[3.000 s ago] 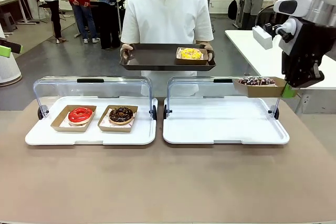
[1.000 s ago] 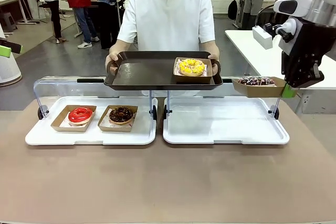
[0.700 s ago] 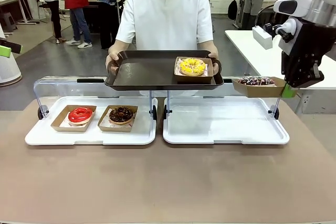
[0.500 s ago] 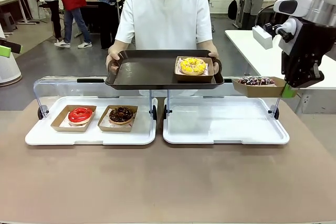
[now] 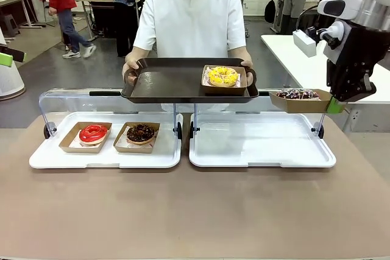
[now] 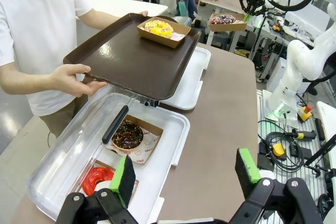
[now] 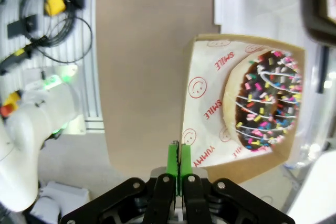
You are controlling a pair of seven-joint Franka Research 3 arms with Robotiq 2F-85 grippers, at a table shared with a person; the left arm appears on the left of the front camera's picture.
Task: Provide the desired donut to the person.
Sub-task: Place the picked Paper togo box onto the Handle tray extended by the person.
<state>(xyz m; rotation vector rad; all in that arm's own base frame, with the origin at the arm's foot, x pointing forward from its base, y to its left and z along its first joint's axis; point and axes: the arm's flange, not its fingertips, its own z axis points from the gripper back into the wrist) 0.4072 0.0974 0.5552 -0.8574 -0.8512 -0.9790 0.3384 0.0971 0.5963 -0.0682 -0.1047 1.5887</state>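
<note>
Since a second before, the person [image 5: 192, 19] had held the brown tray [image 5: 170, 83] almost unmoved. Paper read "SMILE" and "YUMMY". The left gripper [image 6: 185, 174] stood open to the left of the left case [image 5: 106, 156]. Rightmost, the right gripper [image 7: 178, 162] pinched the sprinkled donut's box [image 5: 300, 101] aloft.

Bright, even overhead light is seen throughout; only soft shadows are cast on the surface [image 5: 195, 211]. Glare is caught on the dark tray [image 6: 131, 56] and the clear lids [image 5: 109, 98]. Wide-angle bending is noticed in both wrist views, and the right wrist background is softly blurred.
</note>
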